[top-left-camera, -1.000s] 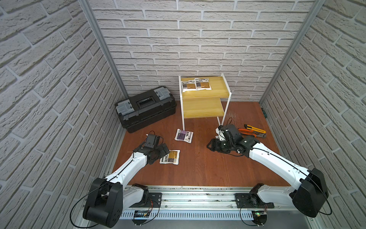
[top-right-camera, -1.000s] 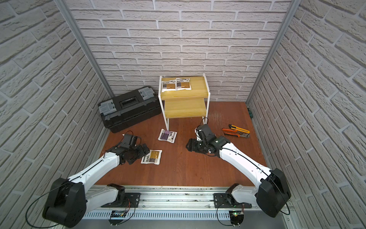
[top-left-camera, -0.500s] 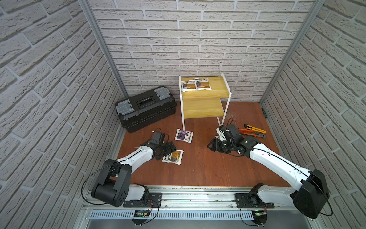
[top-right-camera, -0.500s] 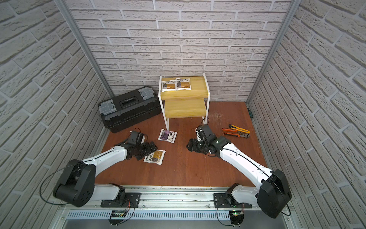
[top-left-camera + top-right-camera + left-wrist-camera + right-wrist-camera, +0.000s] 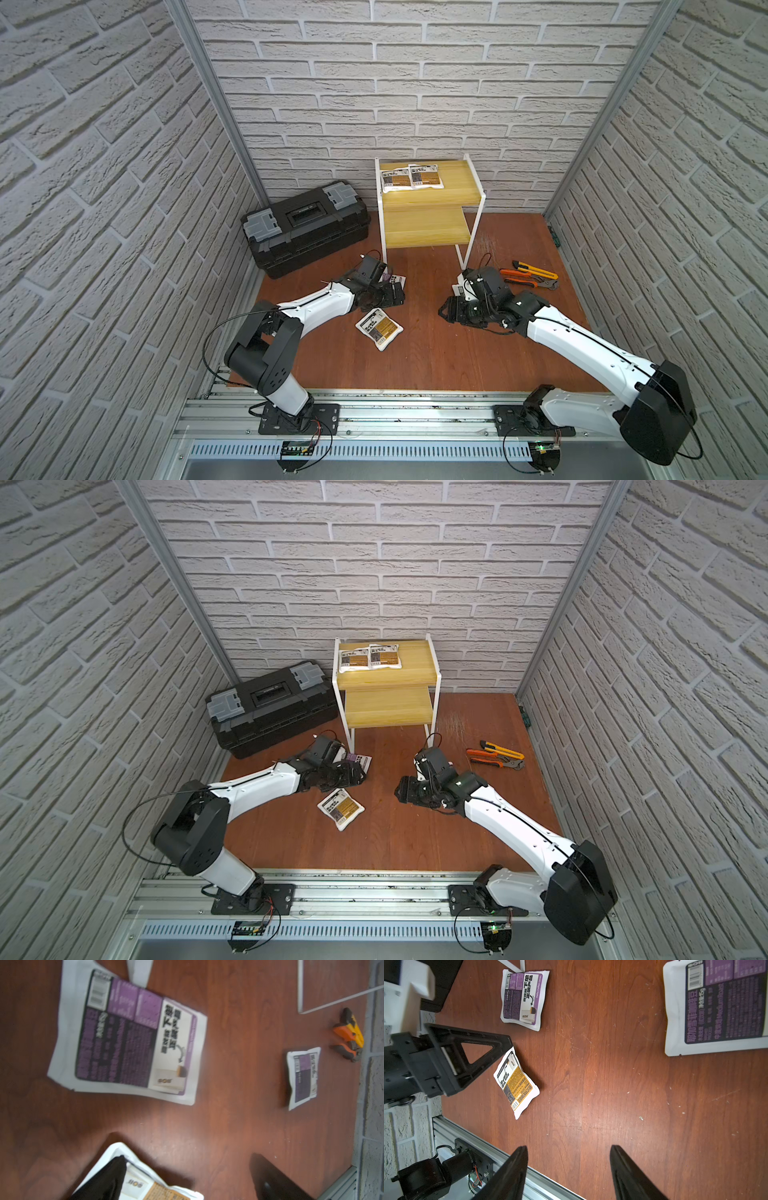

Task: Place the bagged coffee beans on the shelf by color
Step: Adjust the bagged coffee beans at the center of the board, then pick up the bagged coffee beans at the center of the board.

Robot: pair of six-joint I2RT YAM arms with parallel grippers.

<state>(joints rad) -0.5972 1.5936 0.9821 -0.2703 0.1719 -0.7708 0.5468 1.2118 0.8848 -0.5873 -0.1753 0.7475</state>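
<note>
While its jaws stood wide apart, the left gripper [image 5: 187,1157] hung low over the floor [image 5: 228,1126], one finger [image 5: 108,1178] overlapping a corner of an orange pouch [image 5: 145,1186]. Just beyond lay a purple pouch [image 5: 128,1043]. The right gripper [image 5: 568,1147], also open and empty, hung near a second purple pouch [image 5: 716,1005]. Two more orange pouches [image 5: 426,178] lay on the top board of the shelf [image 5: 459,183].

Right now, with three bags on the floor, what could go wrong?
1. The open left gripper has only one finger over a corner of the orange bag; closing may pinch just an edge or shove it.
2. A purple bag lies beside the open right gripper, not between its fingers; closing there would catch nothing.
</note>
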